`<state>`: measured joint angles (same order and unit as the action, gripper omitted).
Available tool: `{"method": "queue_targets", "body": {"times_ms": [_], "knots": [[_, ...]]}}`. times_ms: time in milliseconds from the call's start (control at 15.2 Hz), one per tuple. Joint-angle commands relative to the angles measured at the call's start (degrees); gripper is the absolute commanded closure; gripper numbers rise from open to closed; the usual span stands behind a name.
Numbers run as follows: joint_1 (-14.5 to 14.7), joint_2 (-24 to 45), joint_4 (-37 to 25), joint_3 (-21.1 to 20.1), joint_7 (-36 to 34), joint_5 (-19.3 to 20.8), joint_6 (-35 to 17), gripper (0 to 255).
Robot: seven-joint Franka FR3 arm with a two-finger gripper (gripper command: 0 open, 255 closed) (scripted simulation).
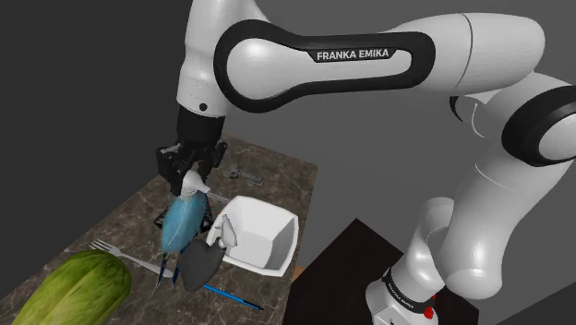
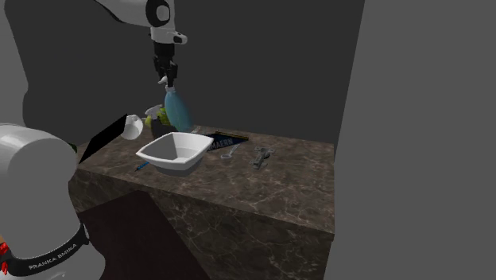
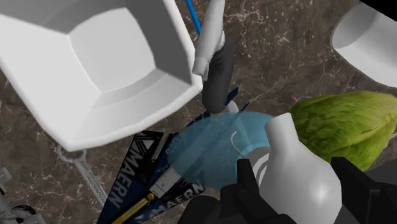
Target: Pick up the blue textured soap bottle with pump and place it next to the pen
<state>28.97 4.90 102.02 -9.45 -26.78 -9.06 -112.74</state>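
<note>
My gripper is shut on the white pump head of the blue soap bottle. The bottle hangs tilted below the fingers, over a dark printed booklet on the brown marble table. The thin blue pen lies on the table beside the white bowl, toward the shoulder view's bottom edge.
The white square bowl stands close beside the bottle. A green lettuce, a fork, a grey-and-white utensil and a white cup crowd that end. A wrench lies further along.
</note>
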Motion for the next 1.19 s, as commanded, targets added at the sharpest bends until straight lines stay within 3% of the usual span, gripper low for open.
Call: {"method": "queue_targets", "body": {"times_ms": [0,594,1122], "knots": [[1.6,1.3,-1.5,-1.2,-3.1,0.7,-0.3,255],[9.2,10.6,-13.2,-5.4,-15.8,5.3,0.8,255],[9.2,11.3,-8.0,-5.3,-15.3,5.2,-5.0,255]]}}
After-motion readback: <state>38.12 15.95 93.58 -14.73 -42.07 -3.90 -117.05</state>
